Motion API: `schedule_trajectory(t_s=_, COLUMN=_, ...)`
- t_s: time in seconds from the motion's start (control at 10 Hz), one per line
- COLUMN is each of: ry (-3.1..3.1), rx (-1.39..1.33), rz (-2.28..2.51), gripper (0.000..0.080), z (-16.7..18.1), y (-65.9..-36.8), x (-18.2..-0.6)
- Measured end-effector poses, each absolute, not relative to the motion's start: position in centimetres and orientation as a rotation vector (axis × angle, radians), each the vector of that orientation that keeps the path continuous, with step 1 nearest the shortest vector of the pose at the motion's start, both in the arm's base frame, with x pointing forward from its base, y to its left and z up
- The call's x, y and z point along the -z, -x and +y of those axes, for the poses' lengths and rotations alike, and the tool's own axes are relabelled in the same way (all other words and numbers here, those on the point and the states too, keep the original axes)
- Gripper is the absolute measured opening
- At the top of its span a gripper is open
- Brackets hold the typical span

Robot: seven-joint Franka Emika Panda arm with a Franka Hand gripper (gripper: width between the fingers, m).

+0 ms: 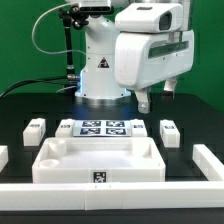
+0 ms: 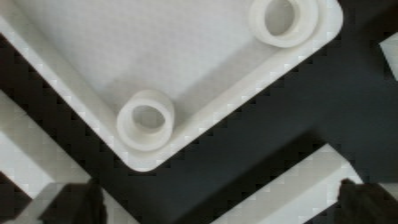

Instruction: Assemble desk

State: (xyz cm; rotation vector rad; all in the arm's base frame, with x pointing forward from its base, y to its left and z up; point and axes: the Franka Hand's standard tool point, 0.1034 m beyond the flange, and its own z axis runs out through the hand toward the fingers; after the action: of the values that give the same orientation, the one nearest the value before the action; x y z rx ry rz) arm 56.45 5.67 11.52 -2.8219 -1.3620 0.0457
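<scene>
Tabletop panel [image 1: 130, 168] edge just beside border rail [image 1: 40, 193], claw [image 1: 155, 97] well above.

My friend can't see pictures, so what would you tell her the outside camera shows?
A white arm holds its open gripper above a black table, touching nothing. In front lies the white tabletop, rim up, with the marker board behind it, a leg at the exterior view's left and another leg at its right.

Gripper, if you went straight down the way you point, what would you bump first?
Probably the black table, right beside the tabletop and its corner socket. The gripper is open and empty. Depth is hard to judge, so it might clip the rim.
</scene>
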Motion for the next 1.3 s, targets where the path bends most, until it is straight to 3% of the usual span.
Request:
schedule_trajectory(t_s=0.8, ry=2.806, rx=-0.045, rz=-1.394, gripper=0.0649, z=5.6, y=-56.4, x=-11.5)
schedule_trajectory(t_s=1.0, ry=2.605, rx=-0.019, rz=-1.750, gripper=0.0649, z=3.6, y=-55.3, x=-11.0)
schedule_trajectory(t_s=1.3, ry=2.308, rx=-0.013, rz=-2.117, gripper=0.0649, z=-0.1, y=-53.0, x=-9.0)
